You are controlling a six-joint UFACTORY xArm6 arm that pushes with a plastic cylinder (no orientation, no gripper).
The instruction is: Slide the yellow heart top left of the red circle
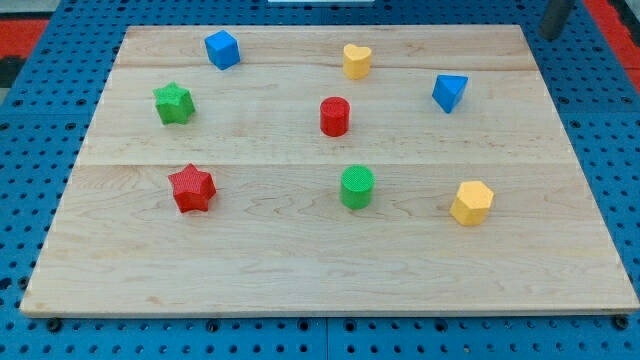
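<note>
The yellow heart [357, 61] lies near the board's top edge, just above and slightly right of the red circle [335, 116], with a small gap between them. My tip [550, 33] shows at the view's top right corner, past the board's top right edge. It is far to the right of the yellow heart and touches no block.
A blue cube [222, 49] is at top left and a green star [173, 103] below it. A red star [192, 188] is at lower left. A green circle [357, 187], a yellow hexagon [472, 203] and a blue triangle [449, 92] lie on the wooden board [120, 270].
</note>
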